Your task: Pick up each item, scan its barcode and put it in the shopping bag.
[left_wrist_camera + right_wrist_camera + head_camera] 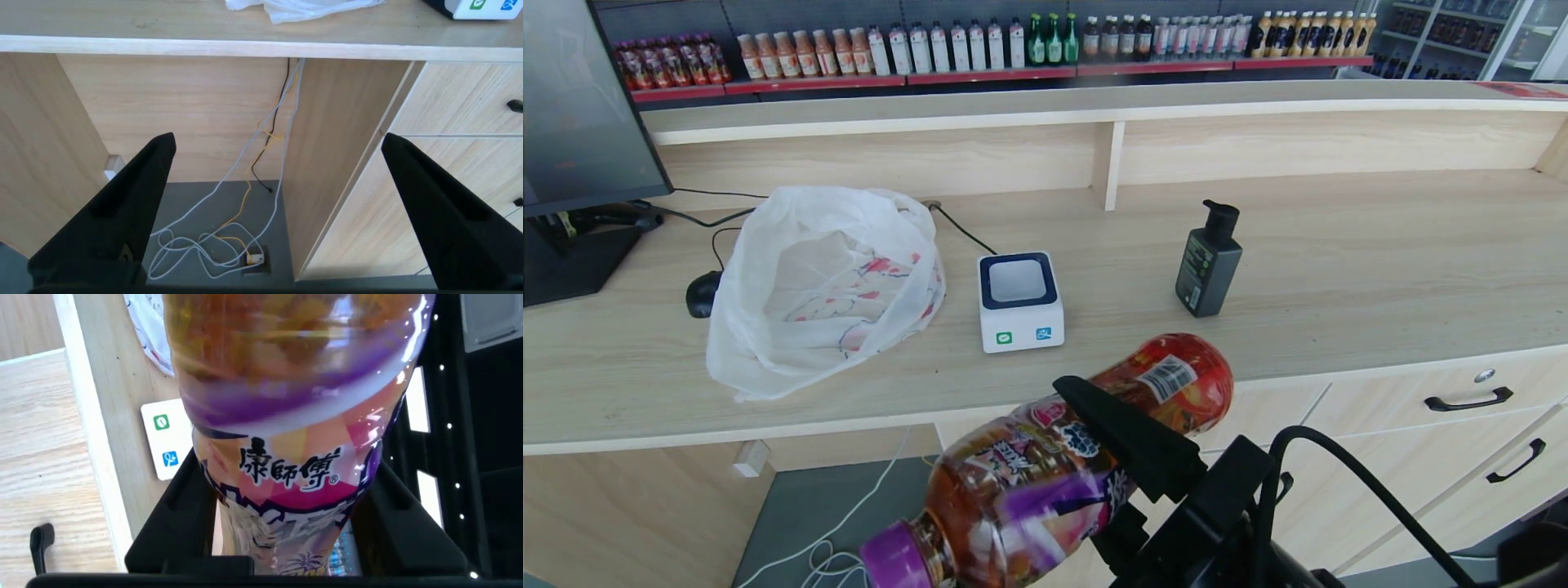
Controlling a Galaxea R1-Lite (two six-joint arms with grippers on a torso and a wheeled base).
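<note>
**Head view:** we've got the bottle [1005, 490] in the right gripper [1107, 469], held in the air near us, just off the counter's [1339, 269] near edge. It lies tilted, w/ the purple cap near-left, the base far-right and the barcode [1168, 377] facing up. The jaws pinch it approx. mid-body: one black finger crosses the top, the other is hidden under. The scanner [1019, 300] sits on the counter just beyond. The shopping bag [825, 286] is to its left w/ mouth open, and the pump bottle [1209, 261] stands to its right, apart from both grippers.

**Handling, our guess:** it's a full plastic bottle, so fairly heavy. The sleeve label looks smooth, prob. slippery, and the walls will give a bit under squeeze. The round body could twist in the jaws, so a mid-body hold near the balance pt suits it. The barcode will need turning down twd the scanner window.

**Left wrist view:** the left gripper [278, 220] has its jaws spread wide w/ nothing btwn them. It is held at about counter level, facing the open bay w/ cables [221, 237] on the floor.

**Right wrist view:** the bottle sits btwn both fingers [176, 514], which press on either side of the label. We see no slack. The scanner lies beyond it.
</note>
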